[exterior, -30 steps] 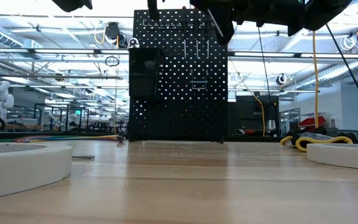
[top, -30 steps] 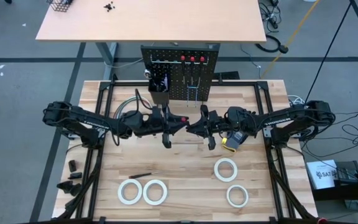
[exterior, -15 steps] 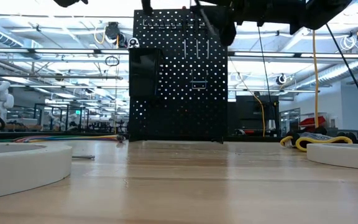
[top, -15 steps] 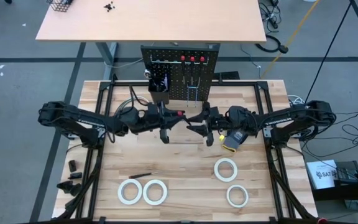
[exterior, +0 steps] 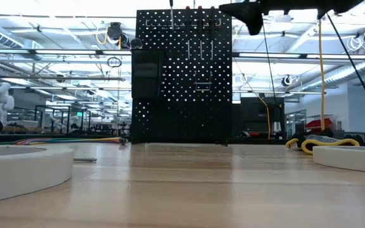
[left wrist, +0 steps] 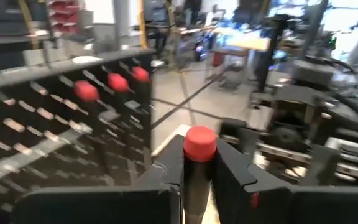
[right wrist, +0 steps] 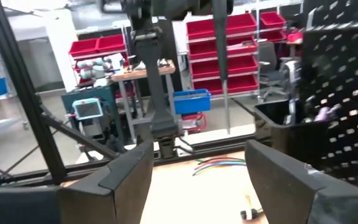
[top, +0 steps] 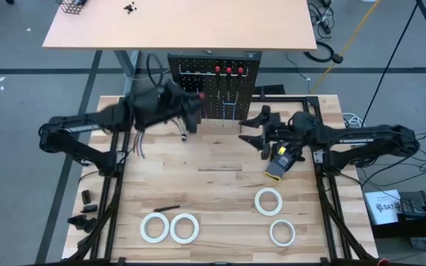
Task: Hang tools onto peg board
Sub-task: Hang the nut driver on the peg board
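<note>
Left wrist view shows my left claw [left wrist: 197, 174] clamped on a red-capped screwdriver [left wrist: 199, 144], carried up beside the peg board [top: 214, 89]. Stiff, light and smooth-handled, I judge; best gripped below the cap. My right claw [top: 256, 134] hangs spread wide over the desk [top: 213, 192].

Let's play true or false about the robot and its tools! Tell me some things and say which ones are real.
1. The left claw holds a red-handled screwdriver. True.
2. The right claw is squeezing a tape roll. False: it is open and empty.
3. Four white tape rolls lie on the table. True.
4. The peg board lies flat on the table. False: it stands upright.
5. Red-topped tools already hang on the peg board. True.
</note>
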You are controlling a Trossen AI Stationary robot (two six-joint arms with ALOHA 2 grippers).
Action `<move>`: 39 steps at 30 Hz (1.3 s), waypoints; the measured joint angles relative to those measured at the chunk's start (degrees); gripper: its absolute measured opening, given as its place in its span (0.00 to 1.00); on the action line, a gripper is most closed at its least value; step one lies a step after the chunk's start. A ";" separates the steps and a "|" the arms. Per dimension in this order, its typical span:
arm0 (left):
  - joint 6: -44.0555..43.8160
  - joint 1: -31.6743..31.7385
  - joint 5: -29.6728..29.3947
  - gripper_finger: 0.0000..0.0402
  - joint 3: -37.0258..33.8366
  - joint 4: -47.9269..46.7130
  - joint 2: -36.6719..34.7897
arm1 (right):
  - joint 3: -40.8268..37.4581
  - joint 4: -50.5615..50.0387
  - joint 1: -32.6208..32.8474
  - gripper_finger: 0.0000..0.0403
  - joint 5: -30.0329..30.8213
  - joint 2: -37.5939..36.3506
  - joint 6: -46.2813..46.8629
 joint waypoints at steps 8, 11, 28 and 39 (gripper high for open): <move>4.59 7.95 1.16 0.11 13.21 -6.14 6.85 | 0.00 -1.65 -0.55 0.60 0.04 -2.74 0.09; 4.96 9.60 1.62 0.11 13.65 -6.39 8.61 | 0.00 -3.84 -0.53 0.60 -0.04 -2.72 0.31; 5.05 15.31 7.56 0.11 13.67 -3.02 10.17 | 0.00 -9.66 -0.53 0.60 -0.24 -2.69 2.76; 6.10 16.41 7.67 0.11 13.69 -3.32 10.52 | 0.00 -9.61 -0.53 0.60 -0.24 -2.67 2.56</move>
